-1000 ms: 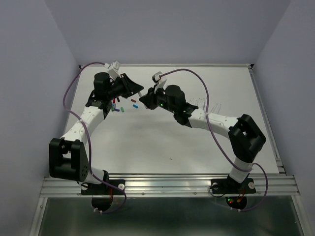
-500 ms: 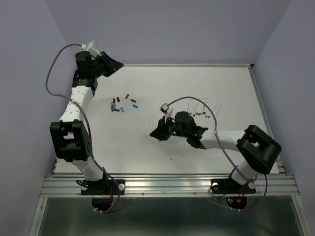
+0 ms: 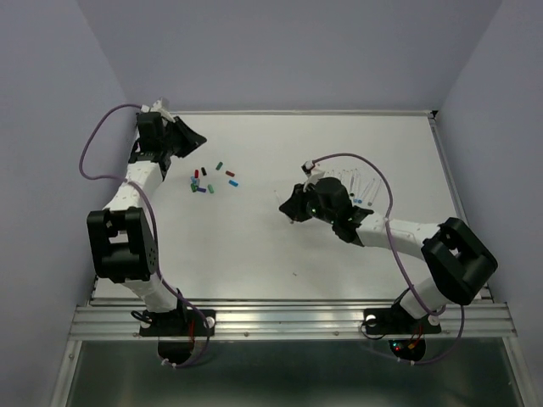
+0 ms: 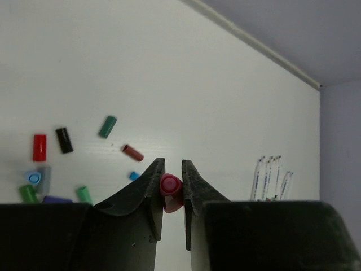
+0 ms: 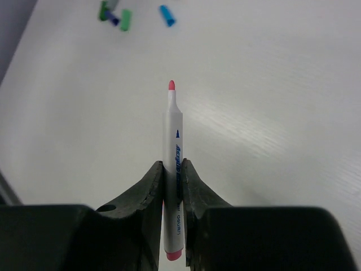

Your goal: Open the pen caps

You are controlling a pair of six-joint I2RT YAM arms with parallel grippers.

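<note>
Left wrist view is showing the left gripper [image 4: 171,167] pinching a pink cap [image 4: 170,185] between nearly closed jaws above the white table [image 4: 214,84]. Loose caps [image 4: 64,140] are lying scattered to its left, and white pens [image 4: 269,176] are lying together, well apart, to its right. The right gripper [image 5: 173,168] is clamping an uncapped pink-tipped pen [image 5: 173,132], its tip pointing away over the table.

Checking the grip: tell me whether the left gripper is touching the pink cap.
Touching. The left wrist view shows the pink cap wedged between the fingers of the left gripper, pressed against both with no gap visible.
</note>
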